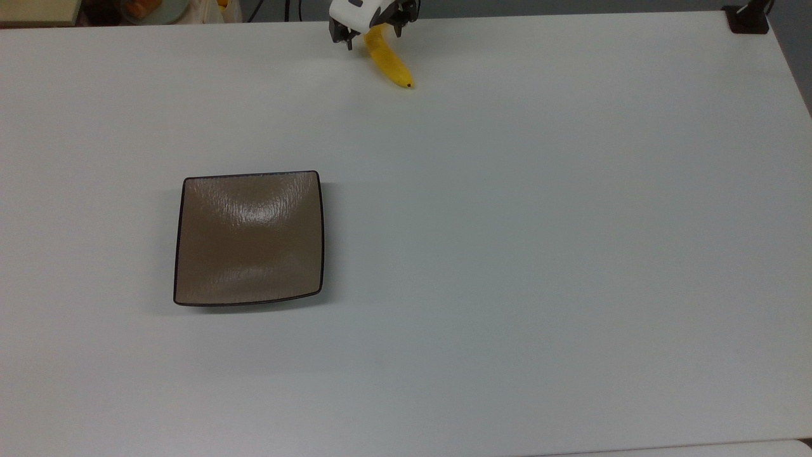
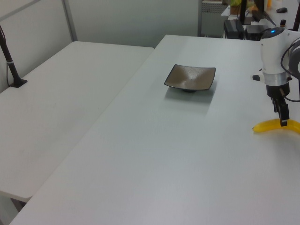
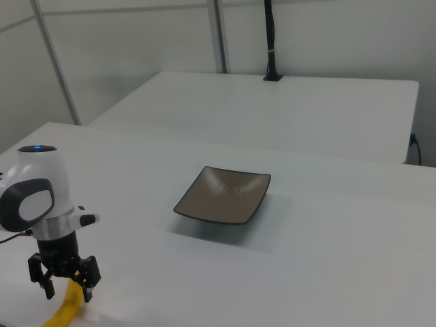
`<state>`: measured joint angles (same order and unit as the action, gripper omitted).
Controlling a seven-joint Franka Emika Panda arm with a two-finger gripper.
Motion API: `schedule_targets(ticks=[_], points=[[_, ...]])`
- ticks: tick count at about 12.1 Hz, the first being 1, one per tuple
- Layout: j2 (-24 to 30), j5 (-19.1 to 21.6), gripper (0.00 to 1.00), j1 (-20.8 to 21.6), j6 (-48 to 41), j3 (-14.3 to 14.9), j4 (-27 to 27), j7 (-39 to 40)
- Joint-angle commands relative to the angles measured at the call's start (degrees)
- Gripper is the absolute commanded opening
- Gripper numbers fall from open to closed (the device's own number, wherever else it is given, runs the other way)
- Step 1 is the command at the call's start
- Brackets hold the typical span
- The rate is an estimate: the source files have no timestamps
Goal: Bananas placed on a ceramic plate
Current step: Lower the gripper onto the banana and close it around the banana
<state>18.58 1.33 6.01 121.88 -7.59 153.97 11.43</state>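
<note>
One banana (image 1: 388,60), one ceramic plate (image 1: 249,237) — well apart

The top view looks almost straight down on the bench (image 1: 507,254) from high above, with the arm's end at its upper edge. The left view stands off one long side, at a slant and lower, facing across the bench (image 2: 154,154) toward a second table. The right view faces from near the arm, low and close. All three share the ceramic plate (image 1: 248,238) (image 2: 190,78) (image 3: 223,195) and the banana (image 1: 388,58) (image 2: 274,126) (image 3: 63,310).
</note>
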Motion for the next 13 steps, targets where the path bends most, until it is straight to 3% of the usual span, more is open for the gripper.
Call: schedule_targets(ticks=[1,3,6,7,8,9,13], points=[[-0.04,0.78,0.87,1.02,3.54,-0.32,1.77,0.17],[-0.82,0.78,0.64,1.02,3.46,-0.32,1.77,0.26],[-1.36,0.78,0.53,1.02,3.54,-0.32,1.77,0.26],[-1.36,0.78,0.39,1.02,3.54,-0.41,1.77,0.26],[-1.36,0.78,0.11,1.02,3.46,-0.33,1.77,0.34],[-1.27,0.78,0.0,0.93,3.02,-0.32,1.68,0.34],[-0.48,0.69,0.0,0.76,-3.63,-0.32,-3.13,0.34]])
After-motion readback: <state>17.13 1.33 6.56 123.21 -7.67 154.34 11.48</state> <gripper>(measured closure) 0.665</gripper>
